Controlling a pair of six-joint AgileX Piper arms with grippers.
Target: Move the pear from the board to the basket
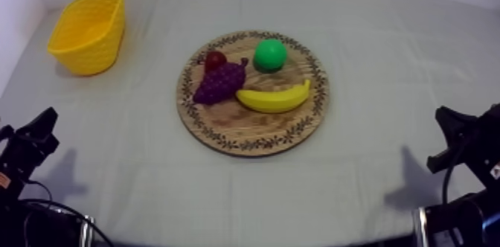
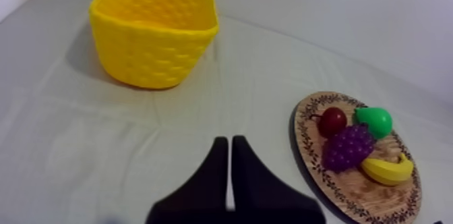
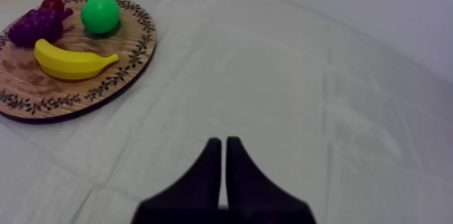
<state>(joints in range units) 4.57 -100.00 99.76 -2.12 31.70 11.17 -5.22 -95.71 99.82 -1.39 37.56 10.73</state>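
Note:
A green pear (image 1: 269,54) (image 2: 375,120) (image 3: 100,13) lies on the far side of the round wooden board (image 1: 223,127) (image 2: 350,189) (image 3: 81,88) in the table's middle. The yellow basket (image 1: 89,30) (image 2: 155,34) stands at the far left. My left gripper (image 1: 41,127) (image 2: 230,147) rests low at the left, shut on nothing, its fingers together as a narrow wedge over bare cloth. My right gripper (image 1: 446,120) (image 3: 224,147) rests low at the right, likewise shut on nothing, well away from the board.
On the board also lie a bunch of purple grapes (image 1: 219,82) (image 2: 347,147) (image 3: 34,24), a small red fruit (image 1: 215,59) (image 2: 332,121) (image 3: 52,2) and a banana (image 1: 274,98) (image 2: 385,169) (image 3: 71,63). Grey-white cloth covers the table.

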